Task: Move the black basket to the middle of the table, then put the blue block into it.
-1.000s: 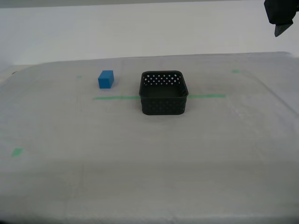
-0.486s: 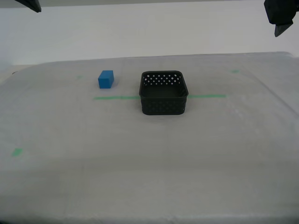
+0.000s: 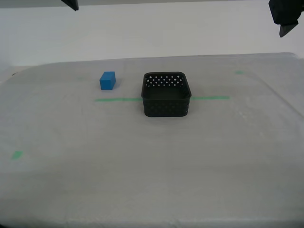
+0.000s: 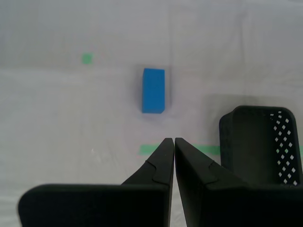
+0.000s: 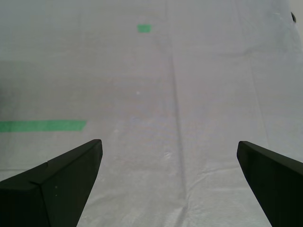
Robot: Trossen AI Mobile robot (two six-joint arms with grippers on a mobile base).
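Observation:
The black basket (image 3: 166, 94) stands empty on the table (image 3: 152, 171), over the long green tape line, near the middle. The blue block (image 3: 108, 80) sits on the table at the exterior view's left of the basket, apart from it. In the second wrist view my second gripper (image 4: 171, 140) is shut and empty, high above the table, with the blue block (image 4: 154, 90) ahead of its tips and the basket (image 4: 258, 142) beside them. My first gripper (image 5: 169, 142) is open and empty, high over bare table. Only dark arm parts show at the exterior view's top left (image 3: 71, 4) and top right (image 3: 285, 16).
A green tape line (image 3: 116, 99) runs across the table under the basket; its end shows in the first wrist view (image 5: 42, 126). Small green tape bits lie at the front left (image 3: 17, 154) and back right (image 3: 239, 72). A pale wall stands behind the table.
The dark arm part at the exterior view's top left came into view and moved rightward along the top edge. The basket, the block and the top-right arm have not moved.

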